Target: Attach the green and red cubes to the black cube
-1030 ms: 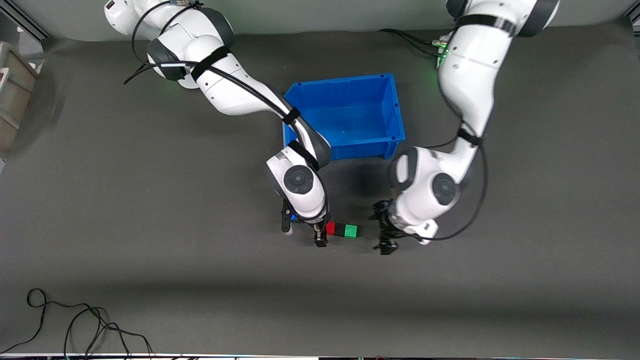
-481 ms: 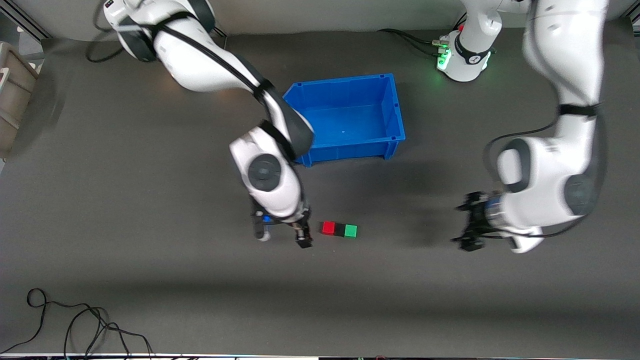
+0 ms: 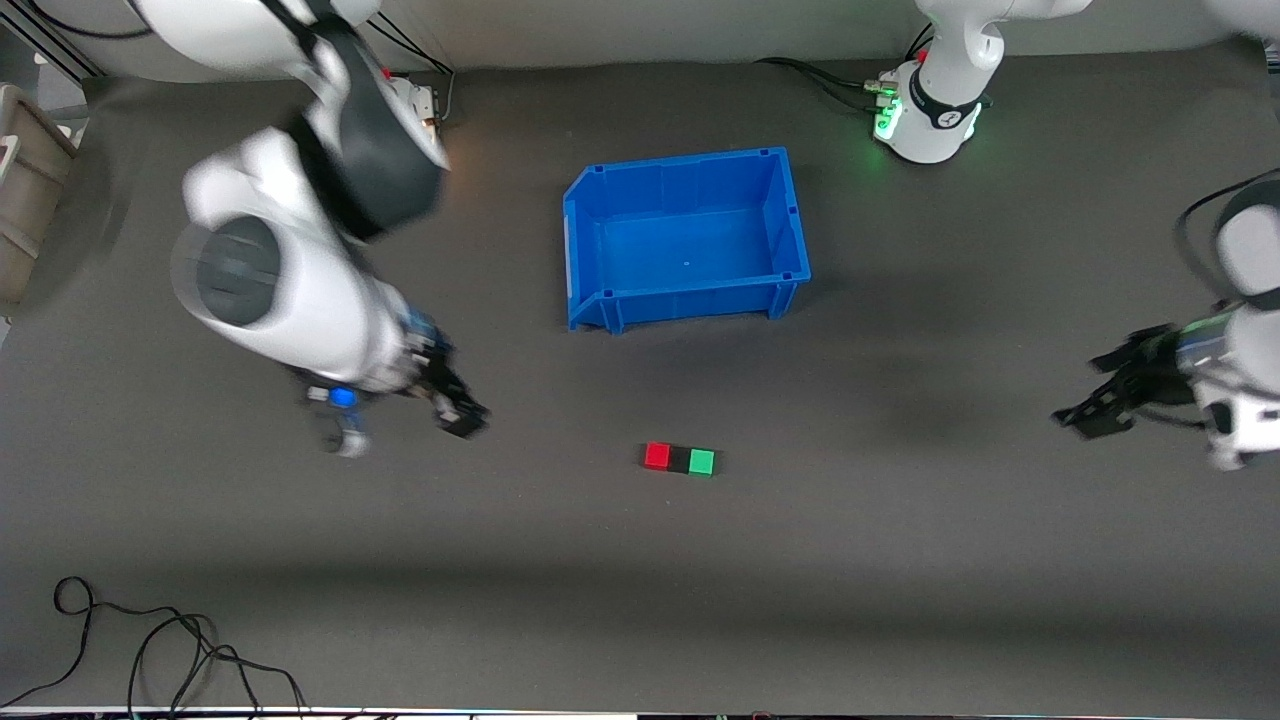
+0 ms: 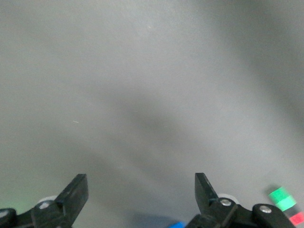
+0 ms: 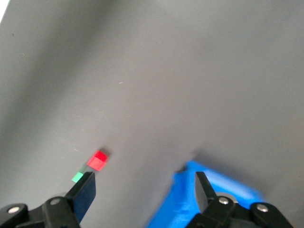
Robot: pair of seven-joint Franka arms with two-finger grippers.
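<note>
The red cube (image 3: 657, 456), black cube (image 3: 680, 459) and green cube (image 3: 702, 461) lie touching in one row on the dark table, black in the middle, nearer the front camera than the blue bin. My right gripper (image 3: 402, 428) is open and empty, in the air toward the right arm's end, well apart from the row. My left gripper (image 3: 1103, 392) is open and empty toward the left arm's end. The right wrist view shows its open gripper (image 5: 142, 190), the red cube (image 5: 99, 160) and the green cube (image 5: 78, 177). The left wrist view shows its open gripper (image 4: 140, 190) and the green cube (image 4: 282, 198).
An empty blue bin (image 3: 690, 298) stands farther from the front camera than the cubes; it also shows in the right wrist view (image 5: 213, 194). A grey container (image 3: 25, 190) sits at the right arm's end. A black cable (image 3: 150, 650) lies near the front edge.
Both grippers have drawn away from the row of cubes, each toward its own end of the table and upward. The three cubes have stayed in place, joined.
</note>
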